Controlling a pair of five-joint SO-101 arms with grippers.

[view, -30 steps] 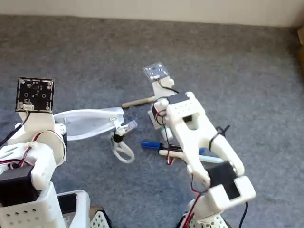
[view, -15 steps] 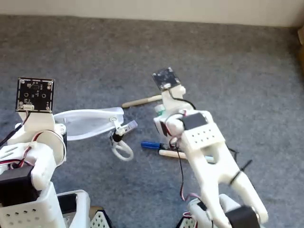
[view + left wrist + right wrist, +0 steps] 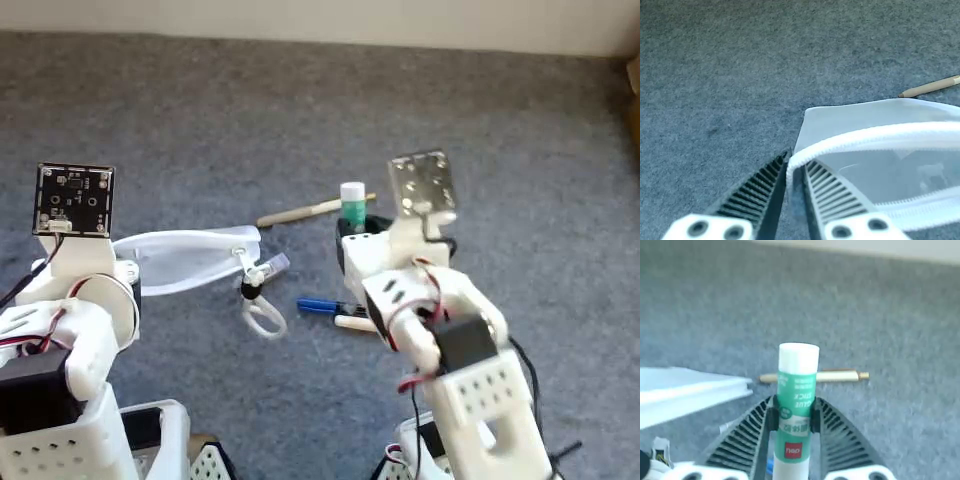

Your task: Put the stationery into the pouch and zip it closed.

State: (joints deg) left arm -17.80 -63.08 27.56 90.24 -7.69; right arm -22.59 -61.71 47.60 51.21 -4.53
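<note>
Green glue stick (image 3: 798, 390) lifts, pinched between right gripper (image 3: 793, 412) jaws. Left gripper (image 3: 796, 175) clamps the pouch (image 3: 875, 125) rim, ready for loading

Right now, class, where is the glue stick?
The glue stick is clamped in the right gripper, right of the pouch in the high view, with the tan pen lying just behind it.

Right gripper (image 3: 793, 409) clamping glue stick (image 3: 798, 371), gold pen (image 3: 838, 375) on carpet (image 3: 880, 315) behind, likely pouch (image 3: 690, 390) beside
</note>
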